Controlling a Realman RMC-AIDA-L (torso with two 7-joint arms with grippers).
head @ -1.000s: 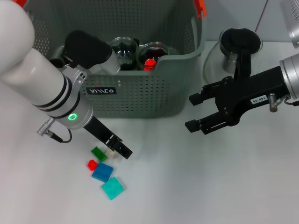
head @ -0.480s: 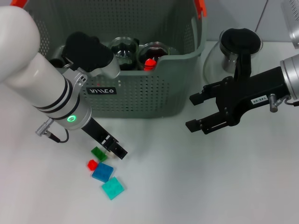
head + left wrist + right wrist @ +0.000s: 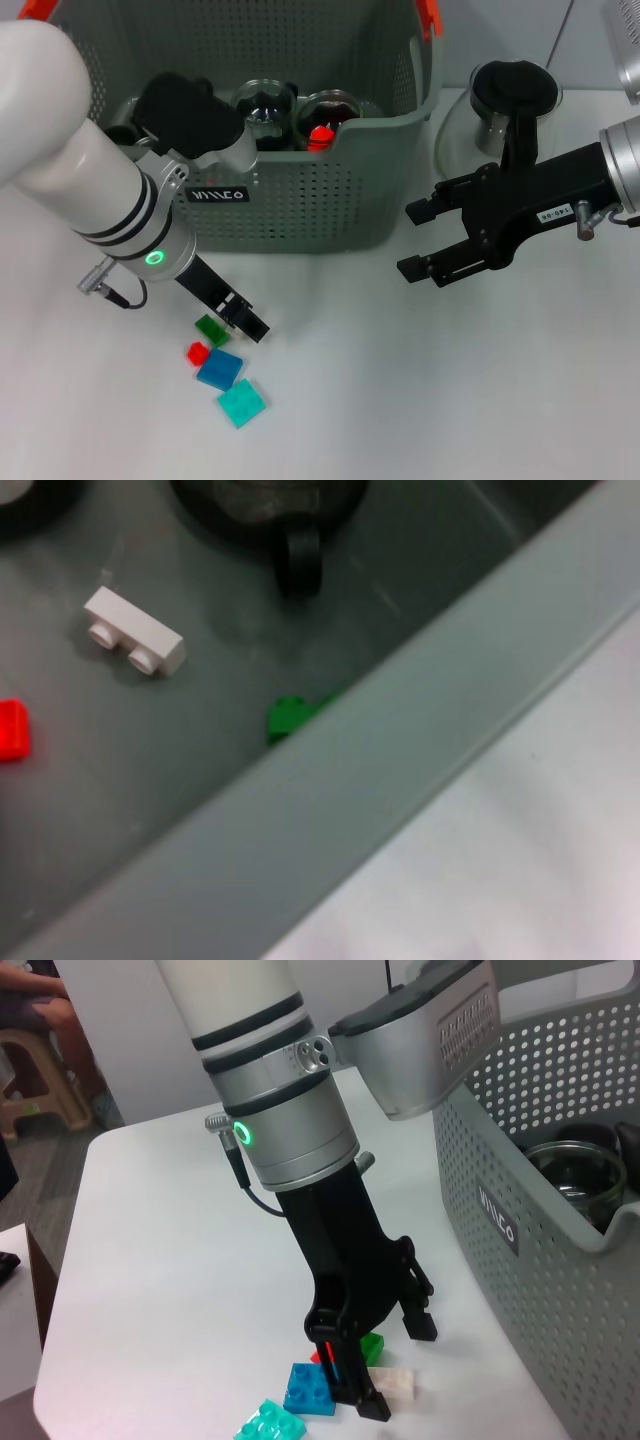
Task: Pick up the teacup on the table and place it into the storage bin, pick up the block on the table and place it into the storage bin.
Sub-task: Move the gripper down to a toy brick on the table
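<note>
Fingers of the left gripper [image 3: 243, 321] reach down to the bench [image 3: 400, 400] at the lower left of the head view, just beside the dark green block [image 3: 211, 328]. From this view I cannot tell if they are apart or together. Below them lie a small red block [image 3: 197, 352], a blue block [image 3: 220, 369] and a turquoise block [image 3: 242, 403], close to each other. The storage bin [image 3: 300, 200] fills the upper middle of the frame, and inside it I see two glass teacups [image 3: 325, 115] side by side. The right gripper [image 3: 418, 240] hovers at the right of the frame, above the bench, with its fingers apart and nothing between them. Behind it stands a glass teapot [image 3: 500, 110] with a black lid.

In the left wrist view I look over the bin rim [image 3: 400, 740] into the bin. On its floor lie a white brick [image 3: 134, 632], a red piece [image 3: 12, 728] at the left edge and a green piece [image 3: 290, 716] against the wall. A black cup handle [image 3: 302, 560] shows at the top.

In the right wrist view the left gripper [image 3: 398, 1366] stands in the lower middle of the frame with its two fingers apart. A cream block [image 3: 393, 1382] lies between their tips, and I cannot tell if they touch it. The green [image 3: 372, 1346], blue [image 3: 313, 1390] and turquoise [image 3: 268, 1424] blocks lie around it.
</note>
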